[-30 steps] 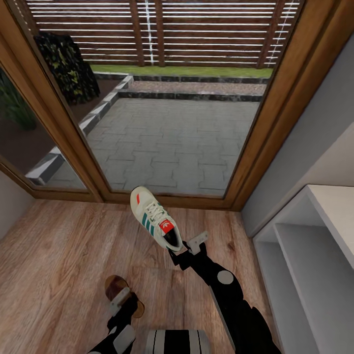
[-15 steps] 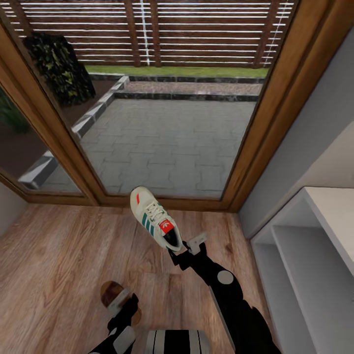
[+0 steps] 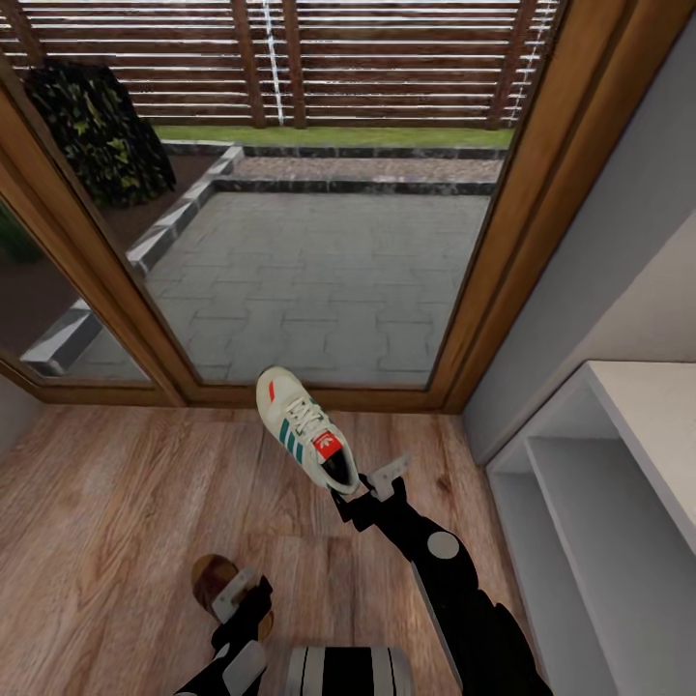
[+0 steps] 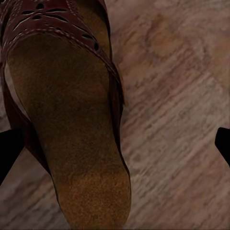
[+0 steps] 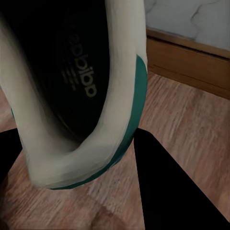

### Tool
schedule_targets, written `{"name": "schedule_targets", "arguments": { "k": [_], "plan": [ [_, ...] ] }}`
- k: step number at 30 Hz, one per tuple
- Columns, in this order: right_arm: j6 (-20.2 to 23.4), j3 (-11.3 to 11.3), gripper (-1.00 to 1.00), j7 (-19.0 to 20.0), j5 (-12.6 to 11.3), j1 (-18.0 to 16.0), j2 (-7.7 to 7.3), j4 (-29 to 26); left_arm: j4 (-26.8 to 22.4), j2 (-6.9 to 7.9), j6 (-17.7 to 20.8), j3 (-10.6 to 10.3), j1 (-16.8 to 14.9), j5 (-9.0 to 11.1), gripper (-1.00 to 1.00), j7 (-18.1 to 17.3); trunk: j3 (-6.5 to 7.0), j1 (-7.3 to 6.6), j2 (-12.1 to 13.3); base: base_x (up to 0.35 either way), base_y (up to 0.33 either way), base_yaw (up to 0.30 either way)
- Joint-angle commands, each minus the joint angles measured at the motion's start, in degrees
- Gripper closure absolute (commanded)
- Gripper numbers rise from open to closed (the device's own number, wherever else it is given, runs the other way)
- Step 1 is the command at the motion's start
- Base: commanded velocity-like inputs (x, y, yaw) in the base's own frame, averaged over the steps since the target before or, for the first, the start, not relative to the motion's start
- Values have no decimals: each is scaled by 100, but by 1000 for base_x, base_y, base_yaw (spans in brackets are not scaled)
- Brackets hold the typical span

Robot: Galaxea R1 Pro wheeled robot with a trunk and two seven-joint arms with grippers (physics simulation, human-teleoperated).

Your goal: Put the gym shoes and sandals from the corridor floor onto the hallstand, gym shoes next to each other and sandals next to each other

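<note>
**Mia:** What are the jaws doing? Start with the head view.

**Ben:** The right gripper (image 3: 360, 490) has its jaws closed on the heel of a gym shoe (image 3: 305, 428). The shoe is up off the corridor floor (image 3: 106, 503), with its toe pointing at the big glass door (image 3: 319, 271). The left gripper (image 3: 237, 599) is low down by a sandal (image 3: 215, 578). I don't think it holds the sandal, but that part is small and half hidden.

**Mia:** Where is the hallstand?

**Ben:** The hallstand (image 3: 619, 503) is to the right, near the shoe. Its shelves look bare.

**Mia:** And the left wrist view?

**Ben:** The sandal (image 4: 67, 124) is very close, on the floor. Dark finger tips show at both far edges. One seems to touch the sandal's side and the other stands well apart. So those jaws do not grip it.

**Mia:** The right wrist view?

**Ben:** The gym shoe (image 5: 72, 105) has its heel rim right between the dark fingers (image 5: 167, 187). You can see inside it.

**Mia:** How will the shoes handle?

**Ben:** I think both are light. The shoe's rim is soft, so it may tip. The heel is a good place to hold. The sandal is flat, so hold its sides.
</note>
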Motion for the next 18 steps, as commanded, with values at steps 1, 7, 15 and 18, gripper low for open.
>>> {"name": "schedule_targets", "arguments": {
  "k": [1, 7, 15, 18],
  "plan": [
    [28, -8, 100, 38, 44, -4, 3, -10, -2, 0, -17, -35, -1, 42, -100, 30, -28, 1, -3, 0, 0, -2],
    [28, -16, 100, 38, 45, 1, 3, -10, 3, 0, -16, -31, 3, 165, -100, 65, -167, 14, -10, 0, 0, 0],
    [28, -11, 100, 38, 41, -1, 3, -11, 14, 0, -18, -35, 16, 451, -100, 71, -240, 19, -13, 0, 0, 0],
    [28, -12, 100, 38, 42, -3, 3, -13, 15, 0, -18, -35, 16, 462, -100, 71, -315, 27, -17, 0, 0, 0]
  ]
}}
